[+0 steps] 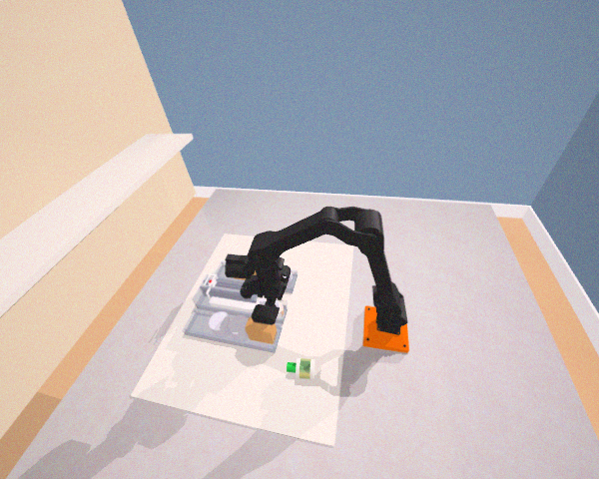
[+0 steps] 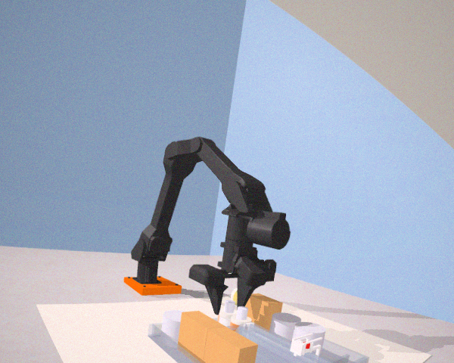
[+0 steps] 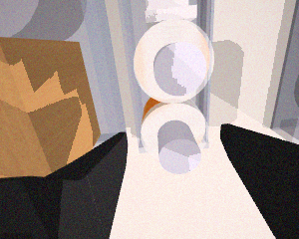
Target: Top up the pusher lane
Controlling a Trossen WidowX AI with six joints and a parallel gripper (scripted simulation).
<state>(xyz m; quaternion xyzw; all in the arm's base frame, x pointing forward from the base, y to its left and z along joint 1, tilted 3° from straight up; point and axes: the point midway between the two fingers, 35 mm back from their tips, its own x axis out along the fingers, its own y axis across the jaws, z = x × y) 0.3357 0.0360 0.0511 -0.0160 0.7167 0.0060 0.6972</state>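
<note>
Two matching white jars with orange labels stand in a row in the clear-walled sprung lane. The front jar (image 3: 172, 141) (image 2: 228, 311) stands at the lane's mouth. The rear jar (image 3: 173, 62) (image 2: 241, 313) touches it from behind, with the white pusher plate (image 3: 166, 10) just beyond. My gripper (image 3: 172, 134) (image 2: 228, 306) (image 1: 264, 309) is open. Its fingers stand to either side of the front jar with a gap on each side, not touching it. The pusher's housing (image 2: 306, 339) (image 1: 210, 281), with a red mark, sits at the lane's far end.
An orange box (image 3: 35, 105) (image 1: 262, 330) (image 2: 262, 308) stands on the rack close beside my fingers. A longer orange box (image 2: 216, 339) and white cylinders (image 2: 287, 322) also stand on the rack. A green-capped jar (image 1: 302, 367) lies on its side on the pale mat (image 1: 212, 391).
</note>
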